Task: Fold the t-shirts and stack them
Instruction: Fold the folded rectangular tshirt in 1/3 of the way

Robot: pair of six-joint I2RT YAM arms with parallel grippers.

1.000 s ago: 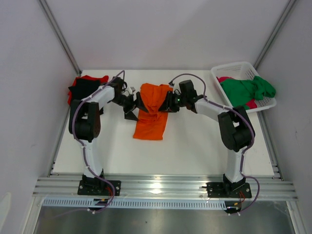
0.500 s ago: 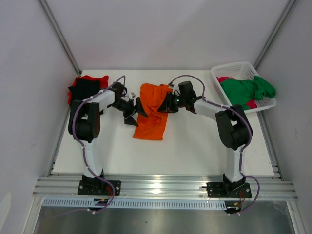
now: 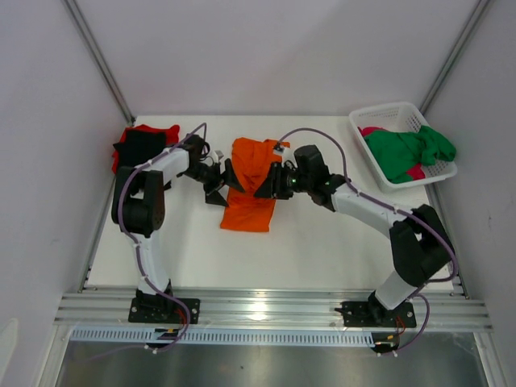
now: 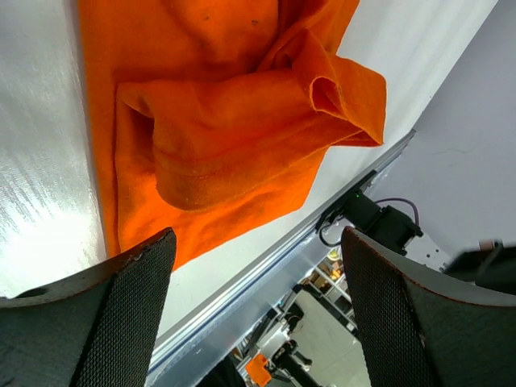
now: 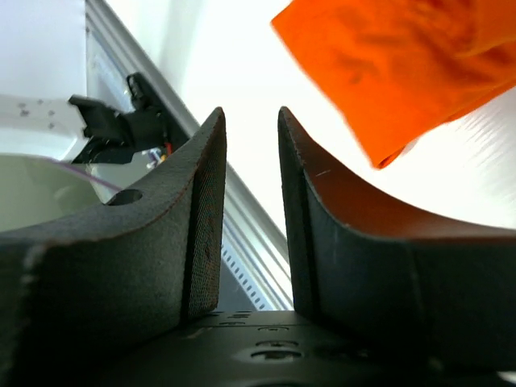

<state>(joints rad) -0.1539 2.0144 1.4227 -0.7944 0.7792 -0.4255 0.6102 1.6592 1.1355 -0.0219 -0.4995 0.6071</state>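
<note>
two grippers flank the orange t-shirt (image 3: 248, 197), which lies partly folded on the table (image 3: 322, 250). the left gripper (image 3: 219, 184) gapes wide at the shirt's left edge, empty. the right gripper (image 3: 264, 184), at the right edge, has its fingers (image 5: 201, 210) a narrow gap apart, holding nothing.

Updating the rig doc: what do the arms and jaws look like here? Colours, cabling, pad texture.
Left arm and right arm match: white links, bulky black joint housings, a greyish-purple cable looped outside. Black base plates. Left gripper and right gripper are matte black; the jaws are broad and curved, with fine mesh-textured inner faces.
</note>
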